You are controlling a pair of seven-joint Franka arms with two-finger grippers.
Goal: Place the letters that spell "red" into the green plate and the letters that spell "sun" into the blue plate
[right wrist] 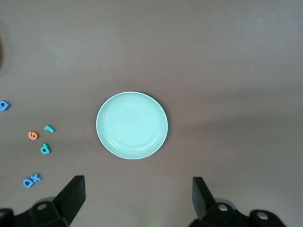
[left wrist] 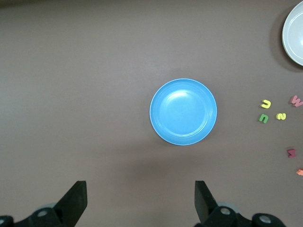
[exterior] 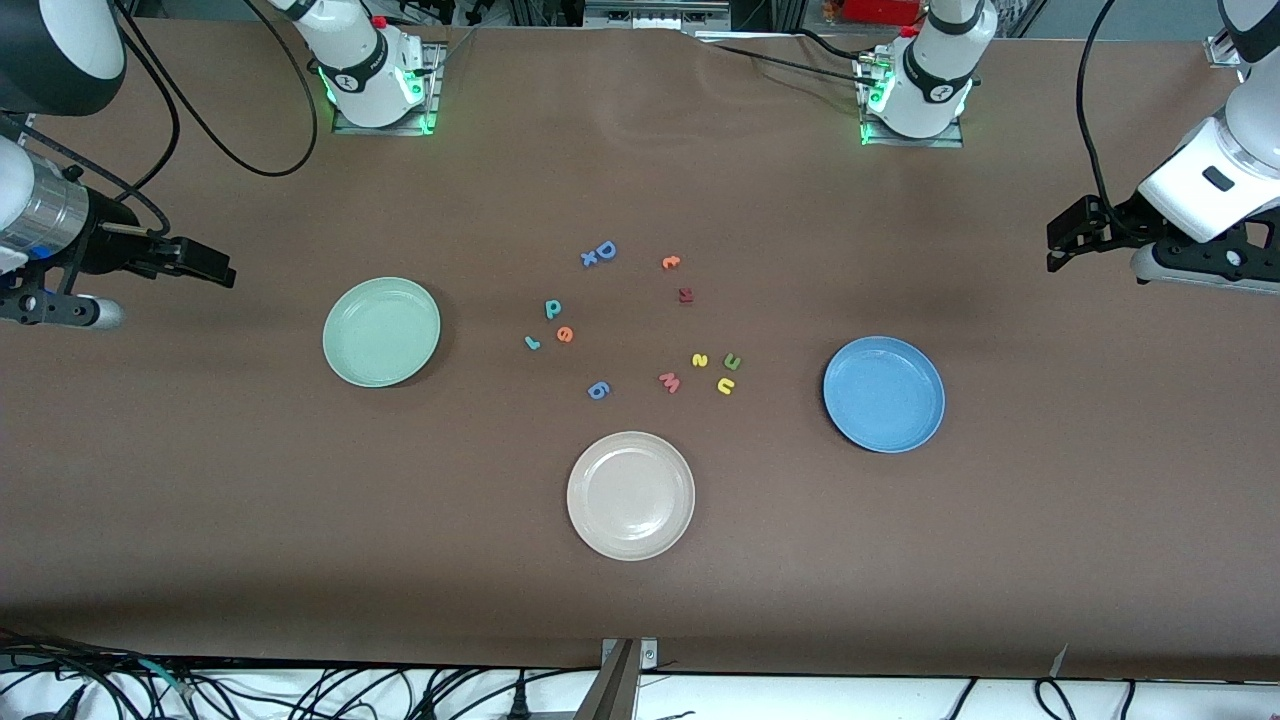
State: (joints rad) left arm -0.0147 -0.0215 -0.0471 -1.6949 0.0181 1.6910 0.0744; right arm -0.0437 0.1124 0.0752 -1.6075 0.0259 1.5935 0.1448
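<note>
The teal "r" (exterior: pixel 532 342), orange "e" (exterior: pixel 564 334) and teal "d" (exterior: pixel 552 308) lie together mid-table, beside the empty green plate (exterior: pixel 381 331). The yellow "s" (exterior: pixel 699 360), green arch (exterior: pixel 732 362) and yellow arch (exterior: pixel 726 386) lie beside the empty blue plate (exterior: pixel 884 393). My right gripper (exterior: pixel 215 268) hangs open over bare table at its own end, with the green plate (right wrist: pixel 132 125) ahead of it. My left gripper (exterior: pixel 1058 245) hangs open at its own end, facing the blue plate (left wrist: pixel 183 111). Both are empty and both arms wait.
A cream-white plate (exterior: pixel 630 495) sits nearest the front camera. Other letters lie among the task's: a pink "w" (exterior: pixel 669 382), a blue "g" (exterior: pixel 598 389), a blue "D" with an "x" (exterior: pixel 599 253), an orange letter (exterior: pixel 671 262) and a dark red one (exterior: pixel 685 295).
</note>
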